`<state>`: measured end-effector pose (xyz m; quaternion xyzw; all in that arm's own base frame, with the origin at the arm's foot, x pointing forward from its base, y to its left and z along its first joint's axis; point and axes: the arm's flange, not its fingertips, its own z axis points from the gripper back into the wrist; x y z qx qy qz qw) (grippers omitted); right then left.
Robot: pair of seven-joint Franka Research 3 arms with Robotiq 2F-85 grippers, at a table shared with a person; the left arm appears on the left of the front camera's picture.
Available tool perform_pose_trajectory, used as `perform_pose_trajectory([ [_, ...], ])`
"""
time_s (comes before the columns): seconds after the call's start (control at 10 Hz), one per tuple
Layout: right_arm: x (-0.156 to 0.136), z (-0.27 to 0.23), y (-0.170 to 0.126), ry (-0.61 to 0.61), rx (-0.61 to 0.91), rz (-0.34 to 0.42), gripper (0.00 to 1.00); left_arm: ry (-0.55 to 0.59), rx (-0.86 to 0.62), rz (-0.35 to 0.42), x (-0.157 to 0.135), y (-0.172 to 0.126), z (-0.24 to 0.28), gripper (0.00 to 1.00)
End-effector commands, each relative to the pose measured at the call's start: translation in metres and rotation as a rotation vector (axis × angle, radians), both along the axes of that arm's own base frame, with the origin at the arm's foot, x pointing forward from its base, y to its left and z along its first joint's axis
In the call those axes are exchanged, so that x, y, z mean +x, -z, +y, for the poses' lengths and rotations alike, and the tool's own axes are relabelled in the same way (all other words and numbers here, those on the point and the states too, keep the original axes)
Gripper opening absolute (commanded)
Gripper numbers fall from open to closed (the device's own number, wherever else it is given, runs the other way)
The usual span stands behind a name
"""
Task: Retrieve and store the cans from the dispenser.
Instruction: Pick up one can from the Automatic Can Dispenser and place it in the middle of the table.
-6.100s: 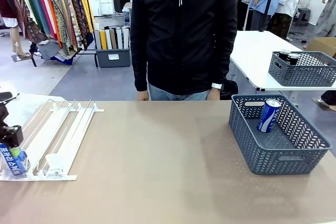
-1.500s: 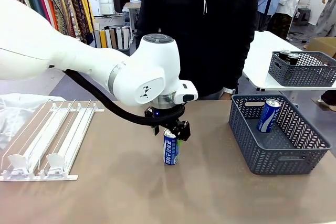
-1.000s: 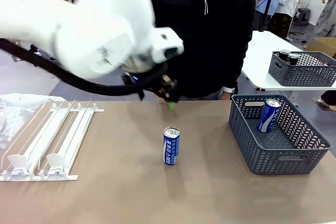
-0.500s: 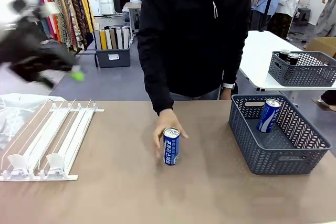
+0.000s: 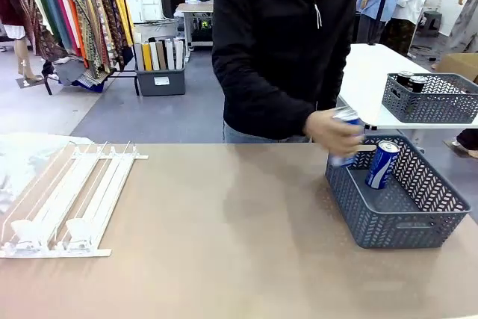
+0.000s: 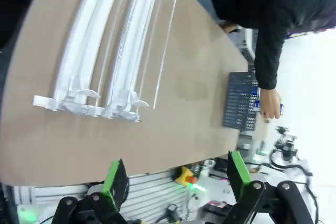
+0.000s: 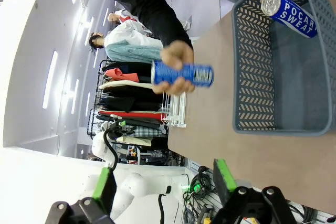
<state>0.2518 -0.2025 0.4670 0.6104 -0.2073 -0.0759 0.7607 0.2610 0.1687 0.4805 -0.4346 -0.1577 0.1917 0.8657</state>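
Front view: the person's hand [image 5: 334, 132] is extended to the far-left corner of the grey basket [image 5: 418, 229], fingers wrapped round a blue can [image 5: 345, 137] held above the basket rim. The can is blurred. A second blue can [image 5: 382, 163] leans tilted inside the basket against its far wall. The dispenser [image 5: 71, 199] lies at the table's left edge, its lanes without cans, two white stoppers at the near end. The tabletop [image 5: 224, 244] between dispenser and basket is bare.

Right wrist view: the right gripper [image 7: 163, 182] is spread wide, green pads well apart, nothing between them or touching them. Beyond it the hand [image 7: 176, 66] grips the blue can [image 7: 184, 74] just outside the basket [image 7: 252, 66], where the second can [image 7: 291, 15] reads POCARI SWEAT.

Left wrist view: the left gripper [image 6: 176, 174] is likewise released, fingers wide apart and grasping nothing, held off the table's near edge. The dispenser [image 6: 113, 51] lies ahead of it with clear table around. The basket [image 6: 240, 102] is well apart from the dispenser.

A further grey basket [image 5: 429, 98] with dark cans [image 5: 411, 80] stands on a white table behind.
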Motion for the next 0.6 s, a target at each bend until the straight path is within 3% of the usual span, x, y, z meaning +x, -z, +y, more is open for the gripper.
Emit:
perform_pose_trajectory([
  [0.0, 0.0009, -0.0005, -0.0026, 0.001, 0.008, -0.018, 1.00, 0.008, 0.068, 0.003, 0.0007, -0.0139, -0.0119, 1.00],
  [0.5, 0.0009, -0.0005, -0.0026, 0.001, 0.008, -0.018, 1.00, 0.008, 0.068, 0.003, 0.0007, -0.0139, -0.0119, 1.00],
])
